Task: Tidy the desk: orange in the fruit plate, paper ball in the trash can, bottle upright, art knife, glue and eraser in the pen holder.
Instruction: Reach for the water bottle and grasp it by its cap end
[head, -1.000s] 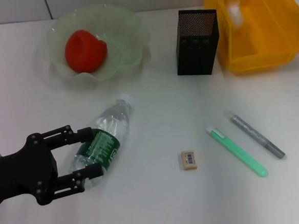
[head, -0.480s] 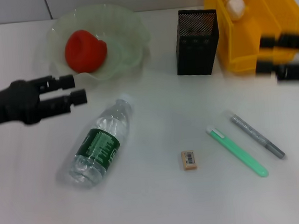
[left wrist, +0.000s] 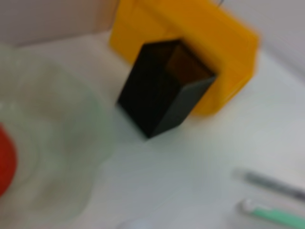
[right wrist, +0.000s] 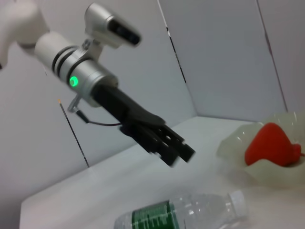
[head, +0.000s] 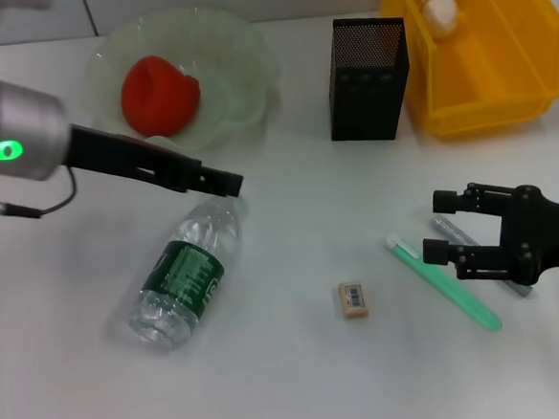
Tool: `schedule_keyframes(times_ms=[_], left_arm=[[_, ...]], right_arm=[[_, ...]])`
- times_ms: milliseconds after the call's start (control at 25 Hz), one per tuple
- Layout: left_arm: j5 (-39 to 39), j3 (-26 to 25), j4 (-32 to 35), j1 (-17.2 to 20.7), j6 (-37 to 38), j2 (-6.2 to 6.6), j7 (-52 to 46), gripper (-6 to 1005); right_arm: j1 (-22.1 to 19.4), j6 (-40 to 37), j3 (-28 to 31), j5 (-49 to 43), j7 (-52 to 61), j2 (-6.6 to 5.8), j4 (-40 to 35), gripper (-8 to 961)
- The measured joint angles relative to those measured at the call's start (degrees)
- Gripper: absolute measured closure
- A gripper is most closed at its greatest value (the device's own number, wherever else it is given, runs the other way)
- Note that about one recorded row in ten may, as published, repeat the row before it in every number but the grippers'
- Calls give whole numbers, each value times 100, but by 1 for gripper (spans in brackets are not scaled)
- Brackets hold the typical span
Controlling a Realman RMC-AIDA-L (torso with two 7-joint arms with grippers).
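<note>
While the bottle point(head: 190, 270) lies on its side on the white desk point(head: 301, 381), cap toward the fruit plate point(head: 236, 73), I see my left gripper point(head: 222, 183) poised just above the cap end, fingers partly open and holding nothing. From the right wrist view that gripper point(right wrist: 177, 151) hangs clear over the bottle point(right wrist: 186, 212), not touching it. The orange point(head: 159, 94) sits inside the fruit plate, and the paper ball point(head: 439, 10) rests in the trash can point(head: 501, 79) at the far right. The pen holder point(head: 366, 67) stands upright between plate and can.

My right gripper point(head: 442, 227) is over the desk at the right, fingers spread apart and empty, its tips well above the grey pen-shaped tool point(head: 481, 256) and the green pen-shaped tool point(head: 445, 284), which lie side by side at a slant. It does not touch them. The eraser point(head: 354, 299) lies flat between the bottle and the green tool, apart from both.
</note>
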Motion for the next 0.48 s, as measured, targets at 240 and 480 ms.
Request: schedule_keyframes(times_ms=[240,480], left_arm=[[972,1039,-241,-495,-660,-49,-954,355],[1501,1755,-808,-830,-1319,-65,-1525,356]], right_arm=[[-29,34,-1,-53,-106,26,61,164],[5,0,-1,-73,-195,29,149,164]])
